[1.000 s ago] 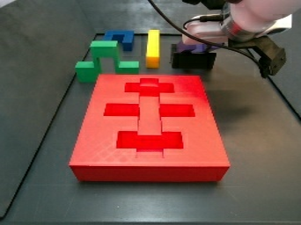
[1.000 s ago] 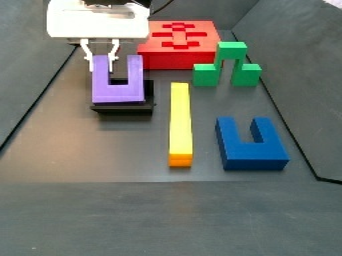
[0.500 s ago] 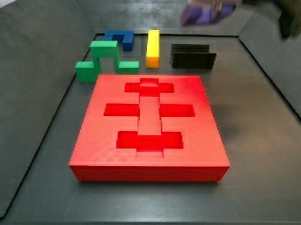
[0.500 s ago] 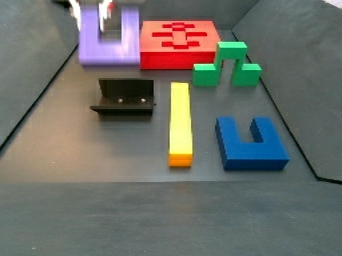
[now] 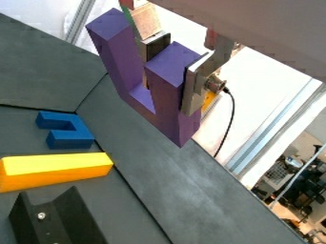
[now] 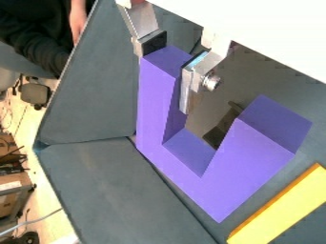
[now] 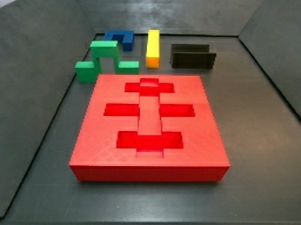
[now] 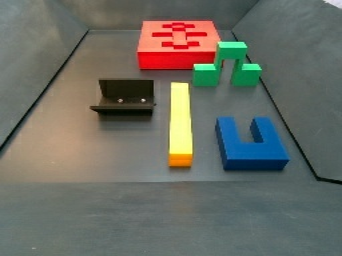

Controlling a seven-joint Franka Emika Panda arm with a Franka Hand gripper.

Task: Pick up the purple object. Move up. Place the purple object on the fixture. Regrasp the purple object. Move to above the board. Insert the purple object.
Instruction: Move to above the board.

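Observation:
In both wrist views my gripper (image 5: 176,69) (image 6: 173,63) is shut on one prong of the purple object (image 5: 143,84) (image 6: 192,138), a U-shaped block hanging high above the floor. One silver finger (image 5: 204,81) presses the prong's outer face and a dark pad (image 5: 155,45) sits inside the U. Neither the gripper nor the purple object shows in the side views. The black fixture (image 7: 193,57) (image 8: 124,98) stands bare. The red board (image 7: 147,123) (image 8: 181,42) lies flat with its recessed cutouts open.
A yellow bar (image 8: 179,122) (image 7: 153,48) lies beside the fixture. A blue U-block (image 8: 249,142) (image 5: 57,131) and a green block (image 8: 225,65) (image 7: 94,66) sit past it. Dark walls ring the floor.
The gripper lifted the purple object off the fixture and rose out of both side views. The fixture now stands bare.

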